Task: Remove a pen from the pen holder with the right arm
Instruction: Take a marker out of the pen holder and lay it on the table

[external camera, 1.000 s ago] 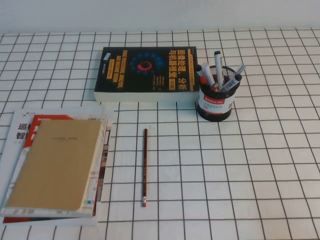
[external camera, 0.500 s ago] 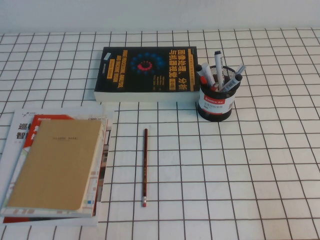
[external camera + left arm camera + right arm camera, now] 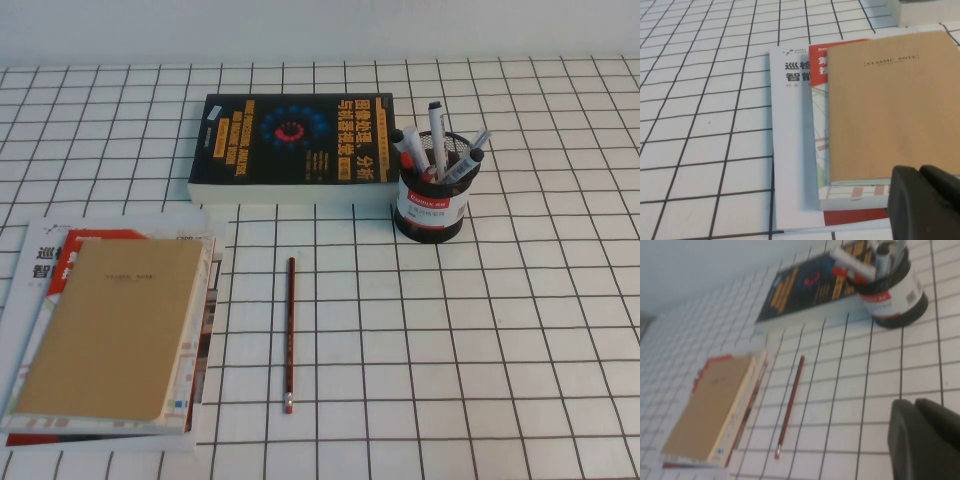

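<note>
Well clear of pen holder (image 3: 430, 208), right end effector (image 3: 916, 406) closed; left end effector (image 3: 920, 171) in front of notebook (image 3: 890, 100), state unclear.

Behind the pencil (image 3: 290, 333) lies the book (image 3: 292, 148); the pen holder (image 3: 430, 205), pens (image 3: 437, 135) in it, stands behind-right; the notebook stack (image 3: 115, 325) lies left.

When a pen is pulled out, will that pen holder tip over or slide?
Likely stays upright: the holder is squat, wide-based. Its mesh looks light, so it might slide on the table. Pens lean loosely, so one should lift freely. Right pincer hangs well short of it; left pincer, by the notebook.
</note>
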`<act>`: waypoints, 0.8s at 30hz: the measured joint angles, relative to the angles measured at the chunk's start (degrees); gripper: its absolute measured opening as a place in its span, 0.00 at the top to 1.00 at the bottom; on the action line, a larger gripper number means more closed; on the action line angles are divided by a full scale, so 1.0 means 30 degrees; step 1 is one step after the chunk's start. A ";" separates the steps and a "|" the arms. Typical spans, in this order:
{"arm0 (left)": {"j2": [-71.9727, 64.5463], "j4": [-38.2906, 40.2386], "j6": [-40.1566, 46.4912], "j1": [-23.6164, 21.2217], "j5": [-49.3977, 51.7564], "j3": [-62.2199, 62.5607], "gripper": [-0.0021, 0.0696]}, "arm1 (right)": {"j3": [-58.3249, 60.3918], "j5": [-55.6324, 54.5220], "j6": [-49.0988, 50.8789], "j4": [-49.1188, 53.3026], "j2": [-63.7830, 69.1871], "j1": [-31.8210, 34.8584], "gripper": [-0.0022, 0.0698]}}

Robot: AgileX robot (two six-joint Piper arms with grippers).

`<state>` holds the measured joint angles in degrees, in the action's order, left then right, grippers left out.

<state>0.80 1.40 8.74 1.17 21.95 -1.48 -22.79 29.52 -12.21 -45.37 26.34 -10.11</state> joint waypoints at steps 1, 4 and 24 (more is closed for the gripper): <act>0.0000 0.0000 0.0000 0.0000 0.0000 0.0000 0.98 | -0.0782 0.0787 0.0000 0.0441 0.1015 0.0000 0.99; 0.0000 0.0000 0.0000 0.0000 0.0000 0.0000 0.98 | -0.2513 0.2114 0.0000 0.1645 0.3606 0.0000 0.99; 0.0000 0.0000 0.0000 0.0000 0.0000 0.0000 0.98 | -0.7976 -0.0928 -0.0427 0.4679 1.4113 -0.3234 0.99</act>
<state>0.80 1.40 8.74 1.17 21.95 -1.48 -46.72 26.73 -13.49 -31.34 68.68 -19.81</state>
